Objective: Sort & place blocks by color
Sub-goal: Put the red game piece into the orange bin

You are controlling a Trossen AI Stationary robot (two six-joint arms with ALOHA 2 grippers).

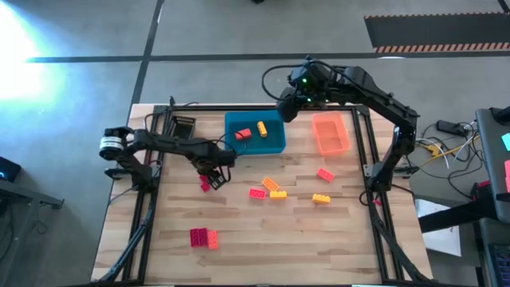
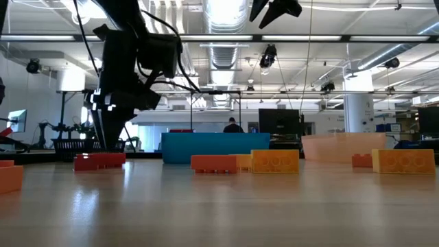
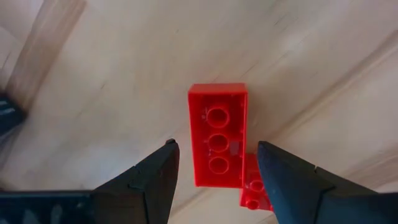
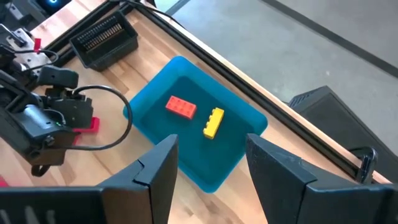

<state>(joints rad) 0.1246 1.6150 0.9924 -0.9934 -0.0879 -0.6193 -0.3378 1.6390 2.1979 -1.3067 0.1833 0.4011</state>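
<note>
My left gripper (image 3: 214, 168) is open and points down at a red block (image 3: 217, 134) that lies hollow side up on the table, one finger on each side of it. A second red piece (image 3: 254, 186) shows beside that block. In the high view this gripper (image 1: 212, 171) is left of centre, above the block (image 1: 205, 183). My right gripper (image 4: 211, 162) is open and high over the blue tray (image 4: 236, 155), which holds a red block (image 4: 181, 106) and a yellow block (image 4: 213, 122). Several red, orange and yellow blocks (image 1: 271, 190) lie mid-table. A magenta and an orange block (image 1: 203, 237) lie near the front.
An orange tray (image 1: 329, 133) sits right of the blue tray (image 1: 275, 143), and a black tray (image 1: 182, 125) sits at the far left corner. Bare wood lies along the near edge. A person (image 2: 233, 126) shows far off in the room behind.
</note>
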